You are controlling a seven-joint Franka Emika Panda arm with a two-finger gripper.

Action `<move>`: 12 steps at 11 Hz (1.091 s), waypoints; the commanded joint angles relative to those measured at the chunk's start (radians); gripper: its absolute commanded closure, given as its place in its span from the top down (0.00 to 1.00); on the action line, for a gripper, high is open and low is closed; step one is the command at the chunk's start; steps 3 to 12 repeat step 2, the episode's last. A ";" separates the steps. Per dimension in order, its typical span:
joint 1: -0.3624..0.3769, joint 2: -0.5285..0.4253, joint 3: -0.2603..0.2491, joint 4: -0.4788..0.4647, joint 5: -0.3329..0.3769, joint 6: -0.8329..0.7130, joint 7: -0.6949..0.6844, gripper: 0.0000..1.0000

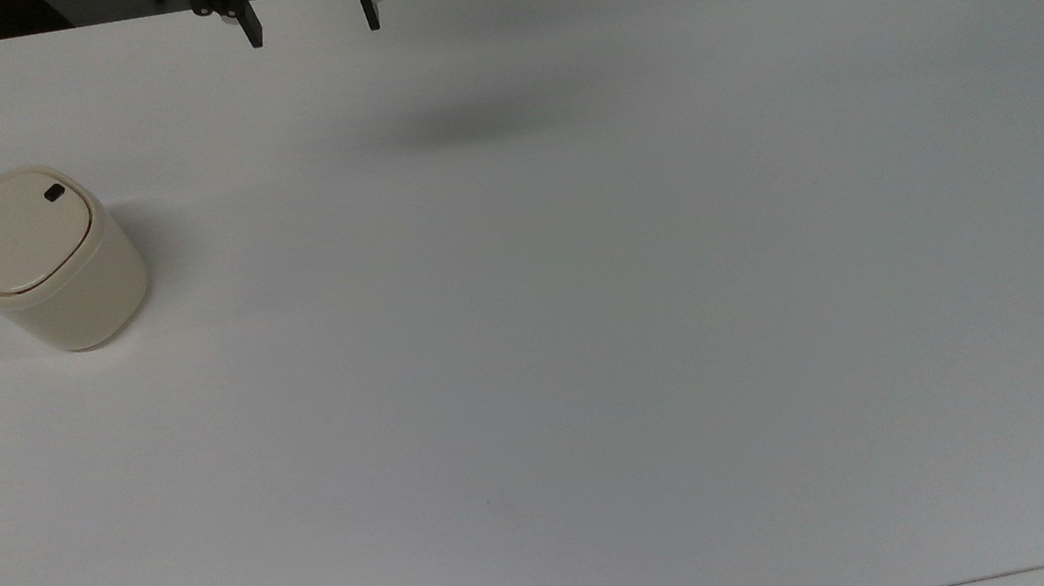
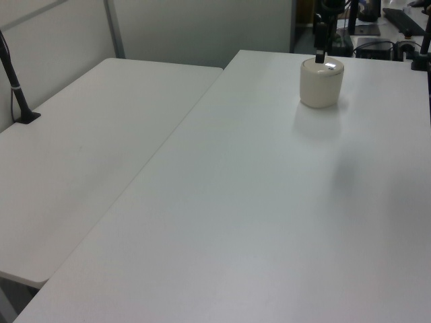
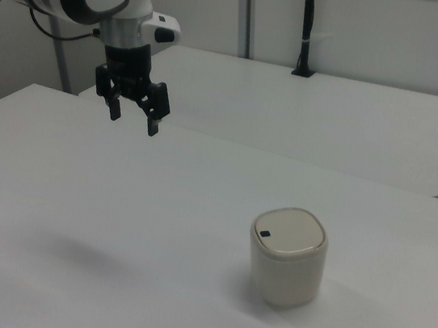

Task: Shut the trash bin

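From my seat the trash bin [image 1: 44,260] looks like a light, hollow plastic tub with smooth sides, probably stiff enough to take a push but likely to skid or tip on the table [image 1: 589,345] if I shove it sideways, so I judge it better to press straight down on the flat lid [image 1: 18,233] than to grab the body. It stands upright near the top view's left edge, long axis vertical, lid facing up and seemingly lying flush with the rim. The small dark latch mark [image 1: 53,193] points toward the top view's upper right. The gripper [image 1: 311,20] hangs above the table's far edge, well apart from the bin, its fingers [image 3: 151,126] spread and holding nothing
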 commanded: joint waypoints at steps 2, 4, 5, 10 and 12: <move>0.012 0.023 0.002 -0.001 -0.009 0.065 0.074 1.00; 0.012 0.023 0.002 -0.001 -0.009 0.065 0.074 1.00; 0.012 0.023 0.002 -0.001 -0.009 0.065 0.074 1.00; 0.012 0.023 0.002 -0.001 -0.009 0.065 0.074 1.00; 0.012 0.023 0.002 -0.001 -0.009 0.065 0.074 1.00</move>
